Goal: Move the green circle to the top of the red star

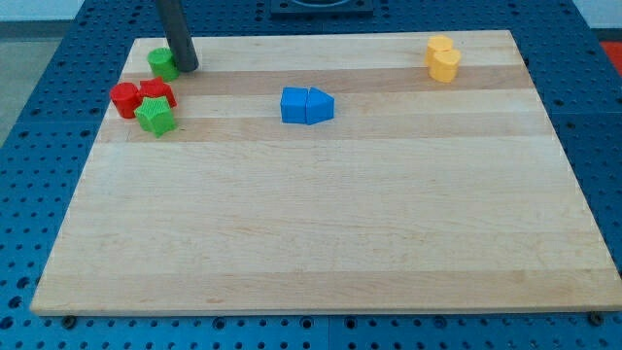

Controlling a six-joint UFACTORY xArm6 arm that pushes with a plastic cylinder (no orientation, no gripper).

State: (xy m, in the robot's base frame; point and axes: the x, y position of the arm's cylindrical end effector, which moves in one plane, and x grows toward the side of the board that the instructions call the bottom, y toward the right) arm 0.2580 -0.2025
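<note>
The green circle (161, 64) lies near the board's top left corner. My tip (188, 67) rests on the board just to its right, touching or nearly touching it. Below the circle sit a red round block (124, 99) and the red star (156, 93) side by side. A green star (155, 118) lies against the red star's lower edge. The green circle is a short gap above the red star.
A blue cube (294, 105) and a blue triangular block (320, 105) touch each other at the upper middle. Two yellow blocks (443, 57) sit together at the top right. The wooden board (321, 243) lies on a blue perforated table.
</note>
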